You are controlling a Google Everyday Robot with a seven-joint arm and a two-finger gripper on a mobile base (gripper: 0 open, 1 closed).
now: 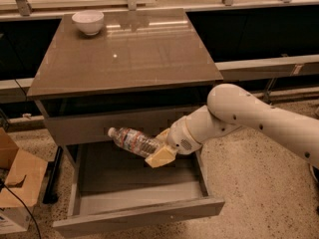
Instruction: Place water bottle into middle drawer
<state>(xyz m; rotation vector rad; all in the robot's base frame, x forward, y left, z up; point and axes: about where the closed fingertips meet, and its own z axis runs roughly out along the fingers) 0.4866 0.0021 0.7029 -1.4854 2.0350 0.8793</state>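
Observation:
The water bottle (133, 141) is clear and crinkled with a white cap pointing left. It lies tilted in my gripper (160, 149), whose tan fingers are shut on its base end. The gripper holds it above the open middle drawer (134, 214), over the drawer's back part and just in front of the plain drawer front above (94, 126). The drawer is pulled out, and its flat grey floor shows bare.
A white bowl (88, 21) stands at the back left of the cabinet top (129, 54). A cardboard box (17, 183) sits on the floor to the left of the drawer. My white arm (259, 118) reaches in from the right.

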